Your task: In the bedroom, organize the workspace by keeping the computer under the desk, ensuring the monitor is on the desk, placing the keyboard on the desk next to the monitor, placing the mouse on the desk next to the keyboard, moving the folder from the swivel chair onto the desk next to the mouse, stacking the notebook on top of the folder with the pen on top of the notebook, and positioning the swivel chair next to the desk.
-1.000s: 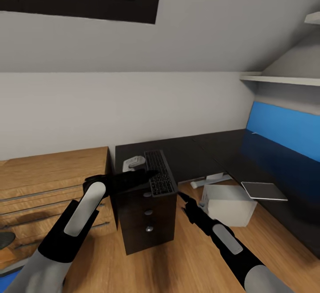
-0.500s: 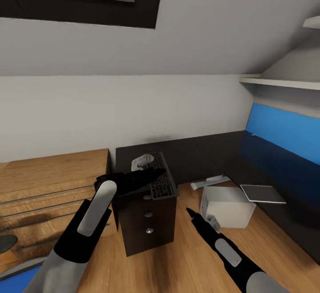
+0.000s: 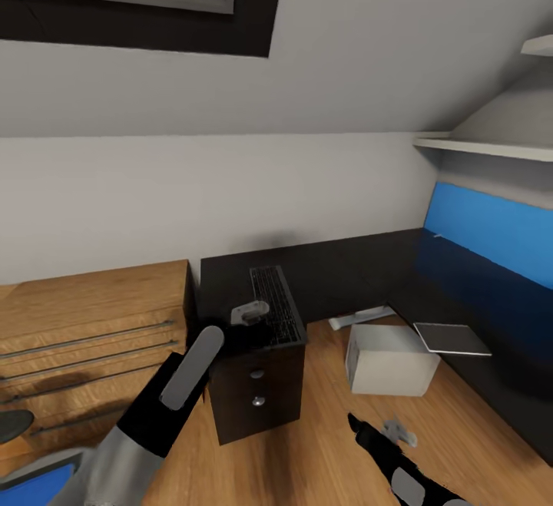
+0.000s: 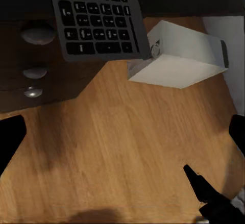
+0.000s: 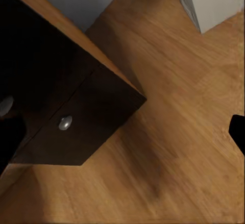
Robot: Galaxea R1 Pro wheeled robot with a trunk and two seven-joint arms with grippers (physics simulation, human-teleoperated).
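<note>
Moved: right arm moved away from the keyboard; left arm pulled back off the keyboard (image 3: 276, 305).
Left gripper (image 4: 122, 132): fingers spread wide, holding nothing, above the floor by the drawer unit (image 3: 256, 383).
Right gripper (image 3: 357, 422): well above the floor; grip state can't be told.
Keyboard: on the desk (image 3: 338, 268) end, overhanging the edge above the drawers.
Computer (image 3: 390, 360): on the floor beside the drawer unit.
Notebook (image 3: 452, 338): flat on the desk's right run.
</note>
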